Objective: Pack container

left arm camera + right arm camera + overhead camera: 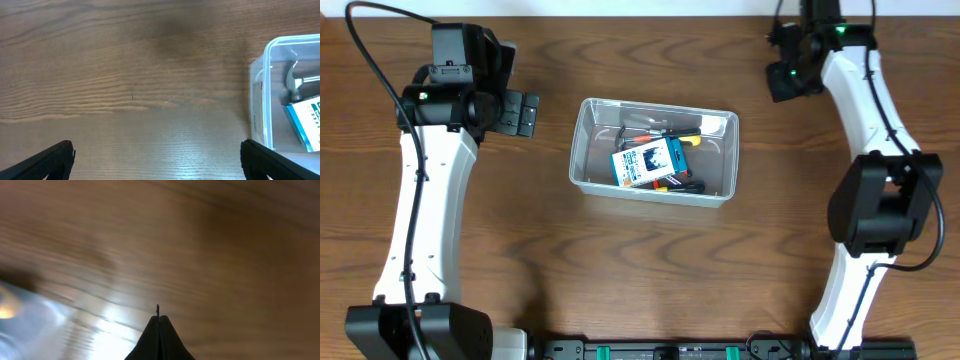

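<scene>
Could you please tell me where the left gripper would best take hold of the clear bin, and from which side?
Probably grip the bin by the short wall facing the open left gripper, coming from above with one finger inside and one outside. The bin looks too wide to span, that wall is thin and upright, and the box and tools leave a gap just inside it.

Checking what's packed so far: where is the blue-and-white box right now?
Overhead view: the blue-and-white box lies inside the clear container near the middle of the table, resting on top of the hand tools.
</scene>
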Controlling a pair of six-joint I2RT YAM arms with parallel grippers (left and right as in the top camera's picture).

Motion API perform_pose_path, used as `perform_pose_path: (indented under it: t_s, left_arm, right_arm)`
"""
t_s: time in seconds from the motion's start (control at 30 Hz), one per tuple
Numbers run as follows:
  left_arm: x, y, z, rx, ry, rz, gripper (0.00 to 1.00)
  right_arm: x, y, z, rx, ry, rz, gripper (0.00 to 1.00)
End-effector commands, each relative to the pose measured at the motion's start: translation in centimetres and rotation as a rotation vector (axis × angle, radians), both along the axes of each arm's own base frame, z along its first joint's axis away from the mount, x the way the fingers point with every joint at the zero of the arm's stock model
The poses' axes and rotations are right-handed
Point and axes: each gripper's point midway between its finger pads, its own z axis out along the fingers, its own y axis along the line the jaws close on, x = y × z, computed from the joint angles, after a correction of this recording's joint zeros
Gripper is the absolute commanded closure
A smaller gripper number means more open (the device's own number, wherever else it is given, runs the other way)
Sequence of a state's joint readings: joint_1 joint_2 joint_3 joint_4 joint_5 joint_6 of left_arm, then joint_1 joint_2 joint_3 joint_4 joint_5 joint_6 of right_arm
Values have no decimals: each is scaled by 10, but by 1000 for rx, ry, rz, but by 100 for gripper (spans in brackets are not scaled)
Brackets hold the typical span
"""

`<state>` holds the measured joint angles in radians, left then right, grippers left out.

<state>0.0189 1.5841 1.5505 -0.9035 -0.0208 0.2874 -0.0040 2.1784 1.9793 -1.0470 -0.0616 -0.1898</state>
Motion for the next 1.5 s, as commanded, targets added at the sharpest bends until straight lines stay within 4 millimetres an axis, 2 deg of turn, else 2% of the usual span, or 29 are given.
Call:
perform_pose_path:
  t_s: [0.0, 0.07, 0.2, 0.27, 0.4, 0.5, 0.73, 0.83, 0.87, 0.97, 1.0, 1.2, 1.47]
  left_arm:
    - [-5, -5, 8, -40, -16, 5, 2]
    - [-11, -10, 19, -66, -47, -12, 2]
    - [-31, -15, 39, -88, -115, -24, 2]
    - [-43, -16, 48, -88, -166, -25, 2]
    - [-69, -16, 59, -83, -285, -31, 2]
    - [-92, -20, 64, -72, -391, -58, 2]
    - [-141, -31, 60, -52, -605, -127, 2]
    - [-157, -33, 53, -54, -652, -137, 2]
    - [-161, -33, 51, -54, -662, -137, 2]
    - [-173, -32, 48, -53, -672, -137, 2]
    - [-176, -32, 49, -53, -677, -137, 2]
    - [-180, -32, 47, -54, -669, -137, 2]
    - [-179, -32, 45, -54, -663, -137, 2]
  right_arm:
    - [-14, -49, 52, -25, -69, -157, 98]
    - [-27, -68, 71, -15, -82, -207, 98]
    - [-51, -85, 104, 20, -147, -255, 98]
    - [-65, -86, 114, 17, -181, -264, 98]
    - [-102, -75, 124, 16, -248, -260, 98]
    - [-137, -62, 121, 2, -281, -242, 99]
    - [-219, -31, 118, -4, -372, -232, 94]
    - [-253, -27, 120, -16, -407, -266, 88]
    - [-261, -27, 122, -16, -419, -273, 84]
    - [-283, -24, 125, -10, -435, -266, 48]
    - [-290, -24, 125, -10, -435, -266, 1]
    - [-310, -24, 119, -14, -394, -265, 1]
    - [-315, -23, 114, -17, -369, -265, 1]
